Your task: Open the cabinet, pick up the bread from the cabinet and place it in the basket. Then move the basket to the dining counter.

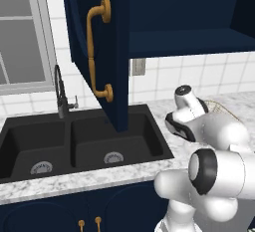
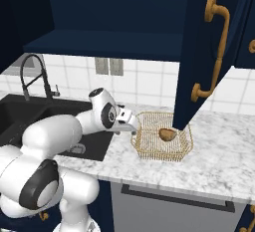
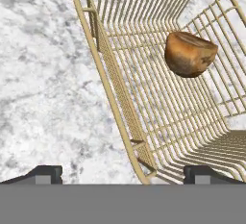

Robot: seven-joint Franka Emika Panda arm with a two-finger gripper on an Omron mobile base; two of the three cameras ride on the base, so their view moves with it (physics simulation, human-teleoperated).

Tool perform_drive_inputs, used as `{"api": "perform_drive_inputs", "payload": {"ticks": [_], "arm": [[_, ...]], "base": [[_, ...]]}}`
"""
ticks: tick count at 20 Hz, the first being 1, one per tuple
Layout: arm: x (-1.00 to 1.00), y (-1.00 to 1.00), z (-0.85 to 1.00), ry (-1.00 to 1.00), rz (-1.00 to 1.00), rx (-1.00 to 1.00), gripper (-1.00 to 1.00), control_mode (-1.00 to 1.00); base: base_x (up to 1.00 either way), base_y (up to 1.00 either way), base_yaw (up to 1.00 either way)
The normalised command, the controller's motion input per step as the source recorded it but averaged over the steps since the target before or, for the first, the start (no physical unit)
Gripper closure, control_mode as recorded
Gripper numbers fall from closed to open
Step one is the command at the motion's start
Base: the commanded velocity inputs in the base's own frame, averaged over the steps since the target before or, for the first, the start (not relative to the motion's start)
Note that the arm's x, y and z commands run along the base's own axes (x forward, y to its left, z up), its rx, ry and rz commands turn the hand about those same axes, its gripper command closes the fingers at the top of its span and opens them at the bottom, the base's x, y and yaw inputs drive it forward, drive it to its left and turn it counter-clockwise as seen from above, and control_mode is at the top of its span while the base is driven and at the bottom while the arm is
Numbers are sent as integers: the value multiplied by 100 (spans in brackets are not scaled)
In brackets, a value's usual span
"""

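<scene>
The small brown crusty bread roll (image 3: 190, 54) lies inside the shallow tan-golden wire-lattice basket (image 2: 183, 145), which sits on the white-grey speckled marble bench (image 2: 219, 164) beneath the open navy-blue wall cabinet (image 2: 109, 22) with its curved brass-gold handle (image 2: 215, 52). The end effector (image 3: 122, 174) hangs low at the basket's near rim, its fingers spread wide apart, one inside the rim and one outside, gripping nothing. The black double sink (image 1: 74, 141) lies beside it.
</scene>
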Motion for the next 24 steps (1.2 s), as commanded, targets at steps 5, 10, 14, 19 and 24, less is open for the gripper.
{"api": "perform_drive_inputs", "payload": {"ticks": [5,10,14,19,24], "arm": [[38,-42,-16,0,1,0,-100,-100],[44,-39,-47,8,1,0,-100,-100],[39,-27,-59,9,4,0,-100,-100],[14,-28,-35,5,3,2,100,-100],[0,0,-17,10,0,6,100,-100]], "base": [[0,0,0],[0,0,0],[0,0,0],[0,0,0],[0,0,0]]}}
